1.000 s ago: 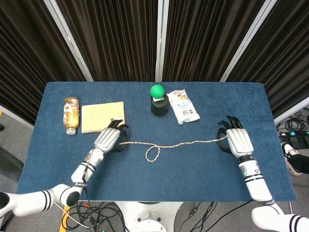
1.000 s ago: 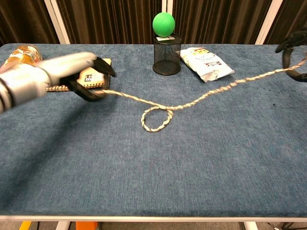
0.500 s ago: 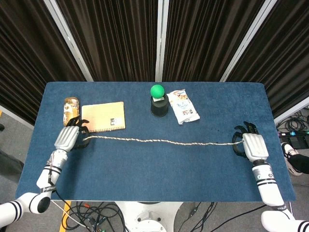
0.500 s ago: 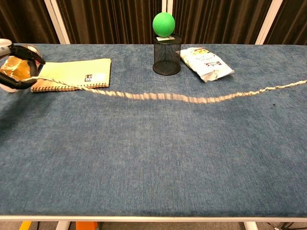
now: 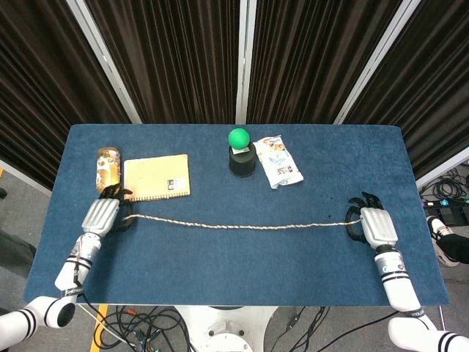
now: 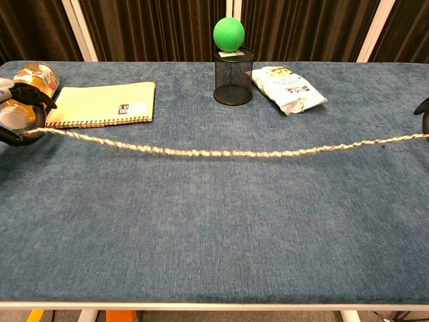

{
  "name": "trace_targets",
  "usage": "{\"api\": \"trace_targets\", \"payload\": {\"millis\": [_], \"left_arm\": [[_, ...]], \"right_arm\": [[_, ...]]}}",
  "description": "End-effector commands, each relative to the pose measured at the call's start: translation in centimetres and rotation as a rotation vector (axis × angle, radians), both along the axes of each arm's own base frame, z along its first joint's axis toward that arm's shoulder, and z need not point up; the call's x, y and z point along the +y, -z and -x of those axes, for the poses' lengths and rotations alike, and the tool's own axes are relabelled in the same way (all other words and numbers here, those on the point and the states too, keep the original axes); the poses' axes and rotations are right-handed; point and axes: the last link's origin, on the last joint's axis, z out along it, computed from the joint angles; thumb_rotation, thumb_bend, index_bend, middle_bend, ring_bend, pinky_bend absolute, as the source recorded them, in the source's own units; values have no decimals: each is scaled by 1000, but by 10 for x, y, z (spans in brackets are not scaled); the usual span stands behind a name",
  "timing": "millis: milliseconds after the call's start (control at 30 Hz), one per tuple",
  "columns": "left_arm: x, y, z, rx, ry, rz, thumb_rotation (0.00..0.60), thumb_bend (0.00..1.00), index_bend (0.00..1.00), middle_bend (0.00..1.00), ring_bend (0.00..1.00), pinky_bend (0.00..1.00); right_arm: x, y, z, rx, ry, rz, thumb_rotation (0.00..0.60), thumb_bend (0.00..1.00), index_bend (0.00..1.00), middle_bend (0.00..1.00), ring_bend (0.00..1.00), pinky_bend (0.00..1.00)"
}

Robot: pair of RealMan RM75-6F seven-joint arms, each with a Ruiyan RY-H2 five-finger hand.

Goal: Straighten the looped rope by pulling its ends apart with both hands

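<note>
No brand name or wording can be read anywhere: the snack bag [image 5: 278, 160] carries printing too small to make out, and the small dark label on the yellow notebook [image 5: 156, 177] is likewise illegible. The bottle [image 5: 107, 166] of amber liquid at the far left shows no readable label either.

The rope [image 5: 234, 224] is a pale, twisted cord flecked with darker strands. It runs in a single line across the blue table [image 5: 220, 271], with no loop in it, sagging only slightly in the middle as seen from the chest view. It lies in front of the notebook, the black mesh cup [image 5: 242, 162] with the green ball [image 5: 238, 137] on top, and the snack bag, apart from all of them.

The left hand [image 5: 100, 215] grips one end of the rope near the table's left edge, fingers curled around it, just in front of the bottle. The right hand [image 5: 374, 224] grasps the other end near the right edge, fingers closed over the cord.
</note>
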Motion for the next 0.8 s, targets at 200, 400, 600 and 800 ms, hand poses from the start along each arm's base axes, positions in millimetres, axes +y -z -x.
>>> {"api": "trace_targets", "payload": {"millis": [200,400,600,800], "left_arm": [[-5,7,2,46,21,19,600,348,279,167,24,20],[-10,-19,6,77,4,-56,600,227,155,129,24,18],[-30,-73,14,92,-10,-196,600,189,155,129,24,18],[-66,-114,25,131,-36,-283,600,186,168,130,24,17]], "right_arm": [[3,8,1,10,4,-25,600,308,110,89,0,0],[8,-15,-7,6,-28,35,600,305,0,66,0,0],[33,-58,-8,10,-65,122,600,306,0,68,0,0],[70,-90,-3,24,-75,188,600,305,25,72,0,0]]}}
